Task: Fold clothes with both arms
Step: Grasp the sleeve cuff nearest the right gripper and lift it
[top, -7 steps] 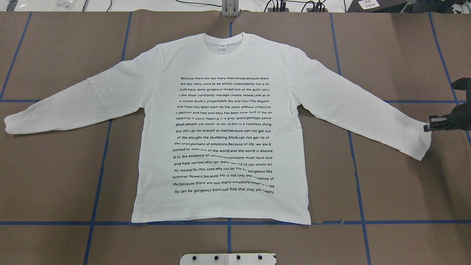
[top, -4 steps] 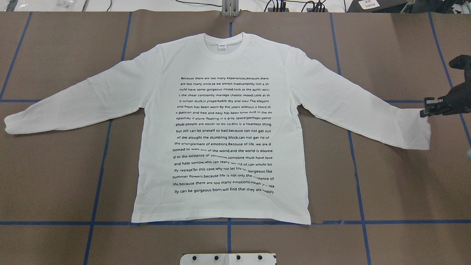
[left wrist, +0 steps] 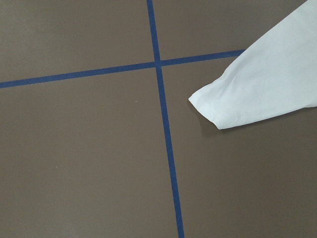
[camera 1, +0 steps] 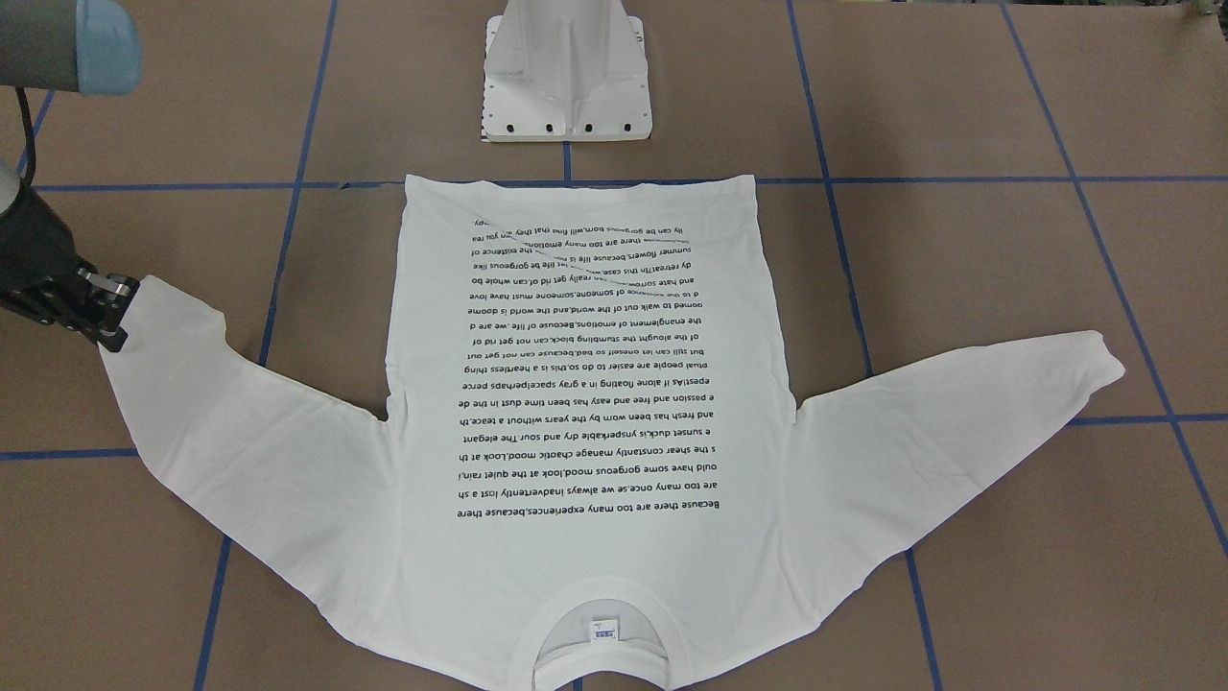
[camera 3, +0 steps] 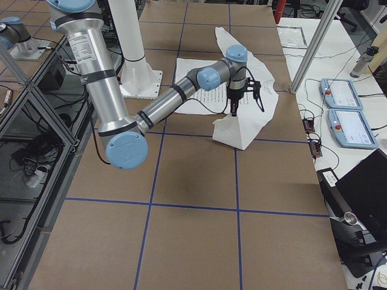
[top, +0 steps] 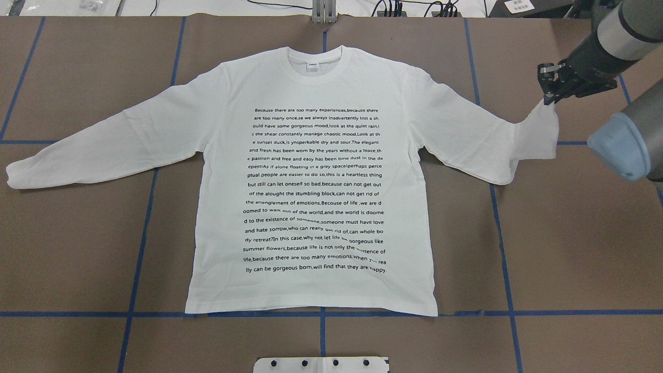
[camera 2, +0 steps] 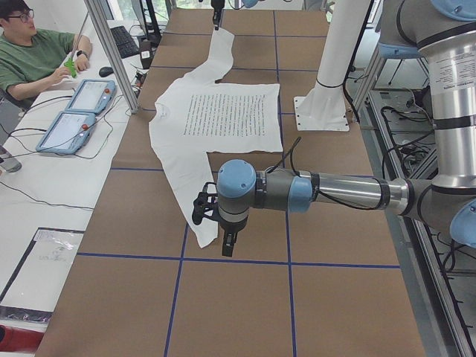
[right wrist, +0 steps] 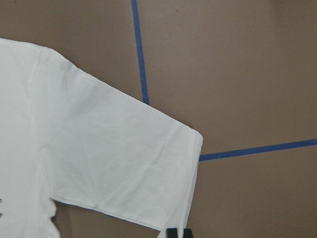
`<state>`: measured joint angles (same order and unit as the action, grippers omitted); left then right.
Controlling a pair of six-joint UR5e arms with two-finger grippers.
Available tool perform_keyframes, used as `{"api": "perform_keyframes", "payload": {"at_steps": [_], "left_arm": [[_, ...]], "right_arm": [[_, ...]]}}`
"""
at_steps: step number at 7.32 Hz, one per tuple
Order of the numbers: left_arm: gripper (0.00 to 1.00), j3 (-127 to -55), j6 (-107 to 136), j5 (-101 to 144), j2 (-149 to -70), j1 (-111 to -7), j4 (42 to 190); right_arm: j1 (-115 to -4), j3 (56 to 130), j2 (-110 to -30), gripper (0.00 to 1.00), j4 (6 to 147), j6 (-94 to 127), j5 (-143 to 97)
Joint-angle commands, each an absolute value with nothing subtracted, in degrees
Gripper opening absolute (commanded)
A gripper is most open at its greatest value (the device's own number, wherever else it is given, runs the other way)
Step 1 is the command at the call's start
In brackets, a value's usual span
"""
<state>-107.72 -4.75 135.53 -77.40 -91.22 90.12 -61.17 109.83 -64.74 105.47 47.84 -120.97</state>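
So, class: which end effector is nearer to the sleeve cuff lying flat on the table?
Left. The left end effector hangs close beside that flat cuff without holding it. The right end effector is at the far side of the shirt, pinching the other sleeve's raised cuff.

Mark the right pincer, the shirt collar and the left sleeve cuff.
right pincer (top: 547,98): overhead view, between its fingertips.
shirt collar (top: 315,79): overhead view, front ribbed band.
left sleeve cuff (top: 13,176): overhead view, sleeve's flat end.

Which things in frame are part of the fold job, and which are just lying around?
Job: T-shirt; right gripper pinching its sleeve cuff; left gripper near the other cuff.
Lying about: two tablets; bottle; white pedestal.
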Motion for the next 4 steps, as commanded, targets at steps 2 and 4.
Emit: {"api": "perform_keyframes", "payload": {"at_steps": [2, 4], "left_arm": [[1.00, -107.4, -4.7, 135.5, -77.3, -91.1, 90.2], [1.00, -107.3, -4.7, 135.5, -77.3, -91.1, 90.3]], "right_arm": [[-54.2, 102.9, -45.7, 0.00, 113.6, 55.4, -115.4], [-51.5, 90.9, -33.2, 0.00, 113.4, 57.5, -113.9]]}}
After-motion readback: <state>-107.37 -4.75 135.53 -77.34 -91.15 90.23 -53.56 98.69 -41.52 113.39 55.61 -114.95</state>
